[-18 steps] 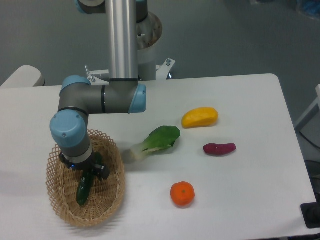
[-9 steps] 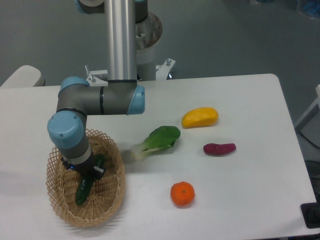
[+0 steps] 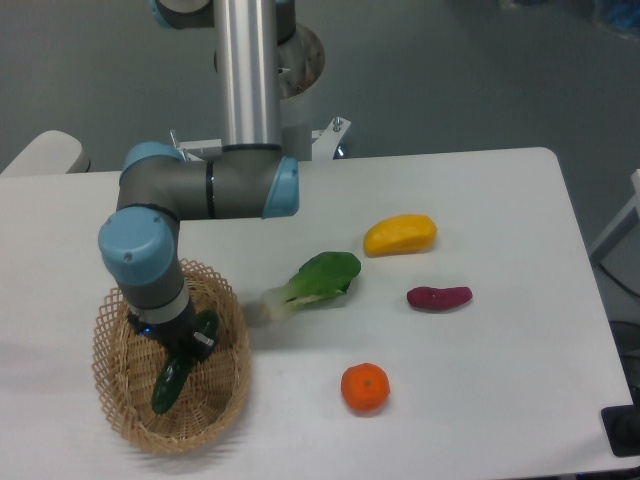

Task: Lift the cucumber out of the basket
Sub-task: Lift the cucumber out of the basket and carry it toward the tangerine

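The oval tan wicker basket (image 3: 120,400) sits at the front left of the white table. The dark green cucumber (image 3: 168,385) lies slanted inside it, its lower end towards the front left. My gripper (image 3: 182,343) points straight down into the basket. Its fingers are closed around the cucumber's upper half, which they partly hide. The cucumber's lower end looks still in contact with the basket floor, or just above it. The blue and grey wrist above hides the basket's back rim.
A leafy bok choy (image 3: 312,281) lies just right of the basket. A yellow mango (image 3: 400,235), a purple sweet potato (image 3: 438,297) and an orange (image 3: 365,387) lie further right. The arm's column (image 3: 247,75) rises behind the table.
The fingers have closed in on the cucumber, and its upper end has swung slightly to the right. The arm's elbow and wrist have risen a little.
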You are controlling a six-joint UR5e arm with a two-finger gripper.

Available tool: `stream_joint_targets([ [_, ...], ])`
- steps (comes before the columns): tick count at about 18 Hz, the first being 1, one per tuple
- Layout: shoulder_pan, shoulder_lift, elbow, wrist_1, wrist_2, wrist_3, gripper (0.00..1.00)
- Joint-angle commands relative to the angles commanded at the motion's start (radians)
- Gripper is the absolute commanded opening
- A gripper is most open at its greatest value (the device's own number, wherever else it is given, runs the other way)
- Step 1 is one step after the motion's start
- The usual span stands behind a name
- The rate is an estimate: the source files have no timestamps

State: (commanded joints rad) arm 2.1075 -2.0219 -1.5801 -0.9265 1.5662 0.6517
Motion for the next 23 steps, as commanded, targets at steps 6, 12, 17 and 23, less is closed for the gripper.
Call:
stream_joint_targets([
  [6,0.127,0.003,0.1,-0.012,0.0,0.195,0.22],
  [12,0.267,-0.021,0.169,-0.04,-0.002,0.408,0.22],
  [17,0.368,-0.043,0.186,-0.043,-0.002,0.641,0.22],
  [23,0.431,-0.066,0.207,-0.043,-0.006,0.792,0.22],
])
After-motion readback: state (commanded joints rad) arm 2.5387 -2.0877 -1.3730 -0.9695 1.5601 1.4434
